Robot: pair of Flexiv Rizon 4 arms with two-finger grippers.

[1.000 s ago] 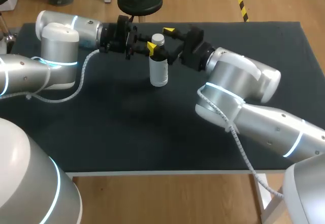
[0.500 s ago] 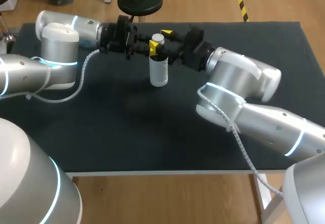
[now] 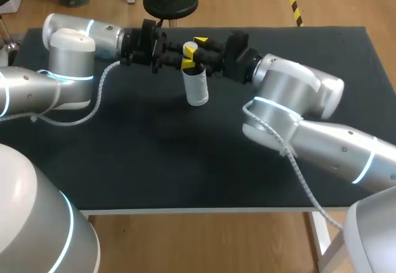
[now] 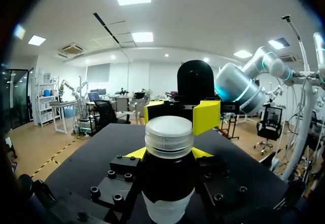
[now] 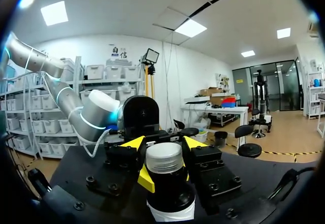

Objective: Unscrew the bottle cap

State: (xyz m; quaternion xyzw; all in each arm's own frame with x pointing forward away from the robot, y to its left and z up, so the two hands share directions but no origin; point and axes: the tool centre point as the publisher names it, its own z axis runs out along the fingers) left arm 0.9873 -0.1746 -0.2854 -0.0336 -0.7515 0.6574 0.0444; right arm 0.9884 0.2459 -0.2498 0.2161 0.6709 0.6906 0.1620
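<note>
Where the head view looks down, the bottle (image 3: 197, 87) leans on the surface (image 3: 154, 161), toward its far edge. Left wrist: left end effector (image 4: 167, 155) clamps its dark neck. Right wrist: right end effector (image 5: 163, 144) pinches the cap (image 5: 164, 158), apparently fully seated; unscrewing remains.

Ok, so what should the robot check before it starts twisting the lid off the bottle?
1. Left hand gripping the white plastic bottle with a dark neck: ok, fingers press the neck from both sides.
2. Right hand on the ribbed whitish round cap: ok, a yellow tip sits on each side.
3. Cap seated on the bottle: ok.
4. Bottle standing straight: not ok, it leans in the head view.
5. Bottle's bottom resting on the black table: cannot tell.
</note>
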